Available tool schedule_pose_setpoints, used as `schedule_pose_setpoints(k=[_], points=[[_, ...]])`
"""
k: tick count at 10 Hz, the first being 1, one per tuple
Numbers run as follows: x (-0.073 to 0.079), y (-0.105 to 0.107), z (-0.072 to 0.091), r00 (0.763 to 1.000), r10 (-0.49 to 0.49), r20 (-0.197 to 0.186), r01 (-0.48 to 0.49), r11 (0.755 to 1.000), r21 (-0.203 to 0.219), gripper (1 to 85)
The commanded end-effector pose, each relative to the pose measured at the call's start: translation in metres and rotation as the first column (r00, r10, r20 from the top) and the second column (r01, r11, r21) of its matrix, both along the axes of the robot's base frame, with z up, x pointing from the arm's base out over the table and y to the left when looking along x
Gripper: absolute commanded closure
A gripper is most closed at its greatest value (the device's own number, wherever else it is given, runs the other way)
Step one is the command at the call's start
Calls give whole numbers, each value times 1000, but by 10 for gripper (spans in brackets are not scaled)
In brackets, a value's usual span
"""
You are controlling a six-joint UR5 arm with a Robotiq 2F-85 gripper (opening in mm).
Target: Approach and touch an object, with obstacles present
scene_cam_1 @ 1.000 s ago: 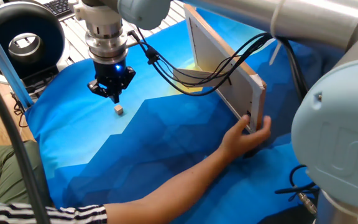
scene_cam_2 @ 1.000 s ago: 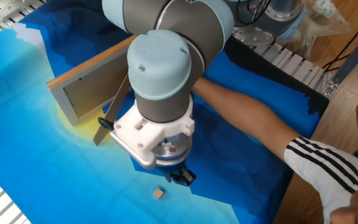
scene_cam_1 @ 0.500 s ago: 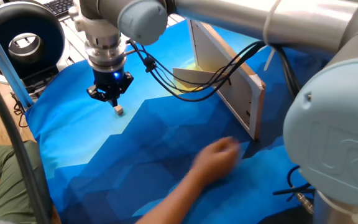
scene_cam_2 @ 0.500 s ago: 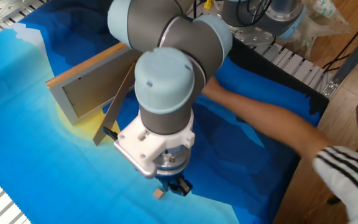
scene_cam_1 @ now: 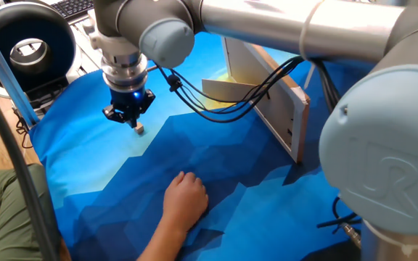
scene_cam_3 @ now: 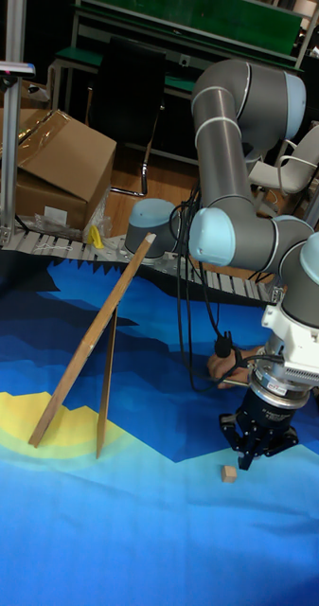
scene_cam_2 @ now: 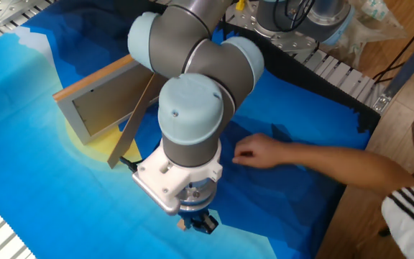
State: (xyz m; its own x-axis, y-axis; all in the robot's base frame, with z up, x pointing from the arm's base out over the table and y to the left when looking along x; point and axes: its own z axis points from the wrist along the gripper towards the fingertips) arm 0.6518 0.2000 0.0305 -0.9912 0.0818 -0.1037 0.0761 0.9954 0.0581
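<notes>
A person's hand [scene_cam_1: 186, 201] is resting palm-down on the blue cloth [scene_cam_1: 85, 156] at the near edge of the table, the forearm reaching in from below; in the other fixed view the same hand [scene_cam_2: 254, 152] is lying well apart from the gripper. Beyond it, the tiny wooden cube [scene_cam_1: 140, 129] is sitting on the cloth, and the black gripper [scene_cam_1: 131, 120] is hanging just beside it with its fingertips a little higher than the cube's top. In the tall fixed view the cube [scene_cam_3: 229, 472] is showing just beside the gripper [scene_cam_3: 248, 458], slightly to its left and below the fingertips. The fingers are appearing drawn close together, nothing held between them, but the gap is too small to judge whether they are parted or closed.

Farther back, the light-wood board [scene_cam_1: 263, 90] is standing on edge, leaning, with the brown prop panel [scene_cam_1: 227, 89] braced against it crosswise; both are standing well apart from the cube. Black cables [scene_cam_1: 216, 94] are looping between gripper and board.

In the other fixed view the arm's wrist housing [scene_cam_2: 189, 129] is hiding most of the gripper, and the cube [scene_cam_2: 182, 225] is barely peeking out beside it.
</notes>
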Motion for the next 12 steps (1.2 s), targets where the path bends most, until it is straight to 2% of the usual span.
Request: schedule_pose_setpoints(k=[1, 7, 10, 12], points=[[6, 2, -11, 1000, -8, 13, 8, 1000, 12, 847], [9, 2, -21, 1000, -7, 27, 7, 1000, 13, 847], [12, -11, -21, 1000, 12, 29, -11, 1000, -25, 847], [12, -23, -23, 999, 31, 28, -29, 997, -67, 847]])
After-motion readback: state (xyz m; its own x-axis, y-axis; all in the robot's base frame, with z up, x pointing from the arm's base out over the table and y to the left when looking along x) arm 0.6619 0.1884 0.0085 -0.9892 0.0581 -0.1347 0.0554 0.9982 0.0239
